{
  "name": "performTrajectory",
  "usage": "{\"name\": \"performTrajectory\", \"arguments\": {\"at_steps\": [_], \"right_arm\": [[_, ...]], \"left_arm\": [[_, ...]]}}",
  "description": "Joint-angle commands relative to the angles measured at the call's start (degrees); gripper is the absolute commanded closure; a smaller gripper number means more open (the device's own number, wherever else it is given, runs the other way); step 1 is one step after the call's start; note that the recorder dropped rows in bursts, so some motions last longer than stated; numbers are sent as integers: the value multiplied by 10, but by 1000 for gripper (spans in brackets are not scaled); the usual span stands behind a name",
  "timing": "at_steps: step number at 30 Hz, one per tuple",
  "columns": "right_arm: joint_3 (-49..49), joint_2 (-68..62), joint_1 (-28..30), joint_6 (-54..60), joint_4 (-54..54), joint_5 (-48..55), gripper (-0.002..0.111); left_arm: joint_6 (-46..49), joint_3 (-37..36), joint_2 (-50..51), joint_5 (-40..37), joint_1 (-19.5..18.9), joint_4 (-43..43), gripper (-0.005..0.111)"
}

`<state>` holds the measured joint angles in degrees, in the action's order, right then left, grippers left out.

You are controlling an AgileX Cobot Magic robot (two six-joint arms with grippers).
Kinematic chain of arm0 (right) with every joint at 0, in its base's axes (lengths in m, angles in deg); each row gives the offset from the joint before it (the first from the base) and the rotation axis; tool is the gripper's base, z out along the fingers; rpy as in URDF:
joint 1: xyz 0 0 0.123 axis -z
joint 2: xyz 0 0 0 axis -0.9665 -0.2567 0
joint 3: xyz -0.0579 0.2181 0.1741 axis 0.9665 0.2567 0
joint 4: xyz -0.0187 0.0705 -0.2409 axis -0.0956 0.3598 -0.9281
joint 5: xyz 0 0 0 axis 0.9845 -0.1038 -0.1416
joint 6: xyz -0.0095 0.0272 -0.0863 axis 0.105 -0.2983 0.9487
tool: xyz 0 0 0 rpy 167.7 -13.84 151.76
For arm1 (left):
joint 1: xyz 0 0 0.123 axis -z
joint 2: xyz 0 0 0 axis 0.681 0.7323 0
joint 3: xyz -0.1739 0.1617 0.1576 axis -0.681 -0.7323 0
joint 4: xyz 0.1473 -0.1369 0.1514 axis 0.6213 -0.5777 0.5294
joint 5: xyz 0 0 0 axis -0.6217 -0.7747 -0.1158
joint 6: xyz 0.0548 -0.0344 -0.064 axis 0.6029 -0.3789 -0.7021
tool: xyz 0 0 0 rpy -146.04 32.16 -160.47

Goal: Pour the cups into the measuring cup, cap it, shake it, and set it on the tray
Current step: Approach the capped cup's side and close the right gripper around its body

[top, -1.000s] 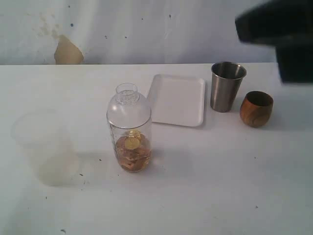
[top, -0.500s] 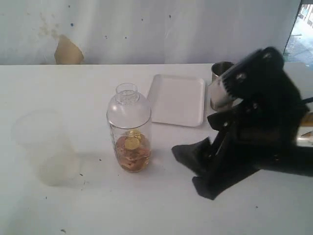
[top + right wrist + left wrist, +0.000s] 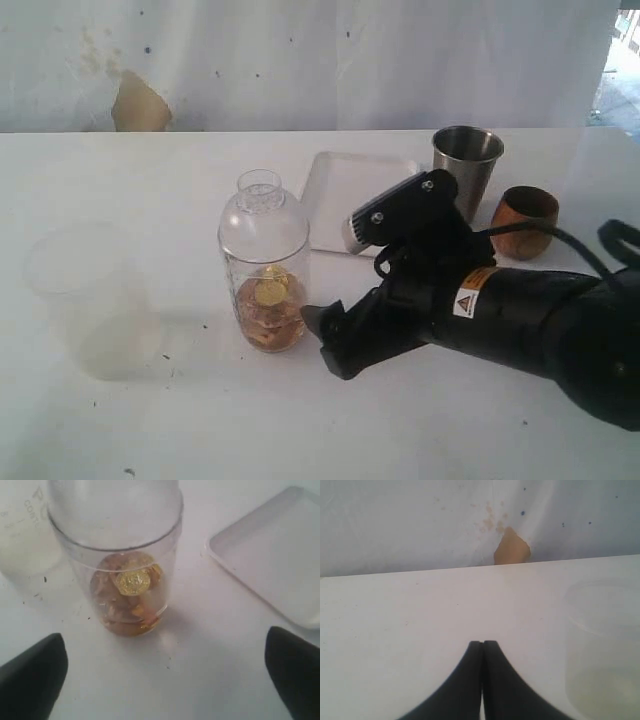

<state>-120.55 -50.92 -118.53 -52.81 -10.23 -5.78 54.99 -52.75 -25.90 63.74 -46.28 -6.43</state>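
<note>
The clear measuring cup [image 3: 263, 270] stands mid-table with the dome cap [image 3: 262, 215] on it and brown and gold pieces at its bottom. My right gripper [image 3: 325, 340] is held above the table just to its right, open, its jaws facing the cup. In the right wrist view the measuring cup [image 3: 125, 570] stands beyond the wide-apart fingers [image 3: 35, 680] of the right gripper [image 3: 165, 675], with nothing between them. The steel tumbler [image 3: 466, 165] and wooden cup [image 3: 525, 218] stand at the back right. The white tray [image 3: 340, 190] lies behind the arm. My left gripper [image 3: 482, 647] is shut and empty.
A wide frosted plastic cup [image 3: 85, 300] stands at the left, also seen beside the left gripper as the frosted cup [image 3: 602, 645]. The right arm covers the tray's near right corner. A tan patch [image 3: 138, 105] marks the back wall.
The right arm has swung down from the upper right and moved left across the table, ending with its gripper next to the measuring cup. The cups have not moved.
</note>
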Motion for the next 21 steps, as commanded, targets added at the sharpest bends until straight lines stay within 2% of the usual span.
{"name": "performTrajectory", "arguments": {"at_steps": [1,7,21], "right_arm": [[3,-37,-27,3,-19,-39,7],[3,-87,-42,3,-19,-125,7],[3,-120,-42,-25,-21,-179,7]], "left_arm": [[-1,0,1,2,0,-5,107],[-1,0,1,2,0,-5,107],[-1,0,1,2,0,-5,107]]}}
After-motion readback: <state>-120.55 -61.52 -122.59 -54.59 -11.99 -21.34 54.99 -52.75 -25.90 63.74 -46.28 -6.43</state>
